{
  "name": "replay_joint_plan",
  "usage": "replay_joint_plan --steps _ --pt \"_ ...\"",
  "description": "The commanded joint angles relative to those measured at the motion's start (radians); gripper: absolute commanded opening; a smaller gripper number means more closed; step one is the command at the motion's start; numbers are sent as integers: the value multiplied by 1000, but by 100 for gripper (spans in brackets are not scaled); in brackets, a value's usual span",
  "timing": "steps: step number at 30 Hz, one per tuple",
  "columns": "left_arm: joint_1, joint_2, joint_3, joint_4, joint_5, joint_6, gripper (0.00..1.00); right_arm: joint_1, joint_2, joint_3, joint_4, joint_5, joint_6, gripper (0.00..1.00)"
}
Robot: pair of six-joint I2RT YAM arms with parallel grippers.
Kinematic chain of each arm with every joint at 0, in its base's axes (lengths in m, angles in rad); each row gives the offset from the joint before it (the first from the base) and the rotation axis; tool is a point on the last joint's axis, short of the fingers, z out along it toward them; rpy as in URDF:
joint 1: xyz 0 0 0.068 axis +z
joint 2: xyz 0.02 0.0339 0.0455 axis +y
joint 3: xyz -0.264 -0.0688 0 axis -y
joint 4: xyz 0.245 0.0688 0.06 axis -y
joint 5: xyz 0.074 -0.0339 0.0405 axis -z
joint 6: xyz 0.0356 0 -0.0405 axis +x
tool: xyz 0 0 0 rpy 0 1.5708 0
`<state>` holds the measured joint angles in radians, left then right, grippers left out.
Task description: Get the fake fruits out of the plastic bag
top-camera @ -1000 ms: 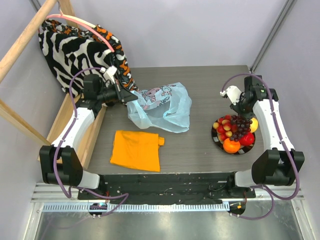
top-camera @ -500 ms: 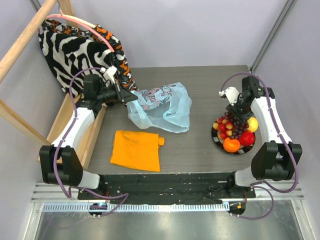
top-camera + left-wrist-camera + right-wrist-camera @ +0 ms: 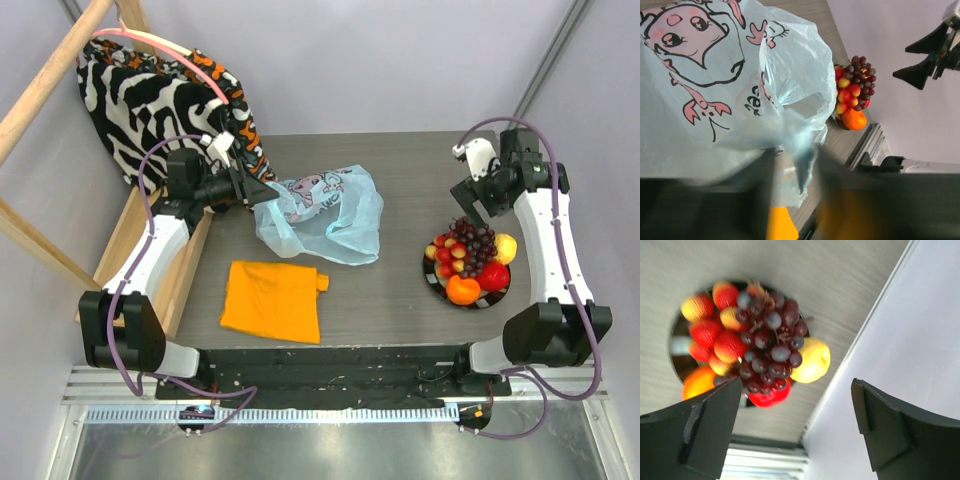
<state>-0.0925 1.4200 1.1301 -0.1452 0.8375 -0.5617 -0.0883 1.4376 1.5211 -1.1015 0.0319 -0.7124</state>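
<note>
Raised off the fake fruits (image 3: 757, 347), right gripper (image 3: 795, 390) gapes; left gripper (image 3: 796, 170), blurred, is letting go of plastic bag (image 3: 715, 100).

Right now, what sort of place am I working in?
Most likely a robot test booth: plain pale walls box in a dark table, a metal rail runs along its near edge, and the goods are props: fake fruits and a plastic bag.

The only lettering in sight sits on the pale blue bag (image 3: 800, 70). Seen from the left wrist, a few dark outlined letters (image 3: 753, 101) below the pink cartoon (image 3: 685, 30) read roughly "ea" before creases swallow the rest. From overhead, the print is too small to read.
</note>
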Motion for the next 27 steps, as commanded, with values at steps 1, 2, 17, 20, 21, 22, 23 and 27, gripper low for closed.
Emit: replay_joint_plan --steps 1,2,17,20,21,22,23,27 --pt "-6 -7 16 39 23 22 67 -2 -86 25 159 -96 222 100" --pt "-6 -9 23 39 29 26 74 -1 -92 27 178 -139 249 100" --pt "-7 -111 364 -491 -64 652 100 88 1 43 494 146 662 99" --pt "-4 -174 367 -579 -194 775 100 131 44 86 506 145 680 100" --pt "2 -194 341 -600 -248 807 100 154 75 111 506 143 694 100" --pt "8 -231 323 -608 -268 819 100 165 86 120 505 143 696 100" --pt "16 -252 300 -616 -288 826 100 180 98 128 505 146 697 100" --pt "59 -343 102 -599 -429 804 100 251 121 108 514 138 702 100"
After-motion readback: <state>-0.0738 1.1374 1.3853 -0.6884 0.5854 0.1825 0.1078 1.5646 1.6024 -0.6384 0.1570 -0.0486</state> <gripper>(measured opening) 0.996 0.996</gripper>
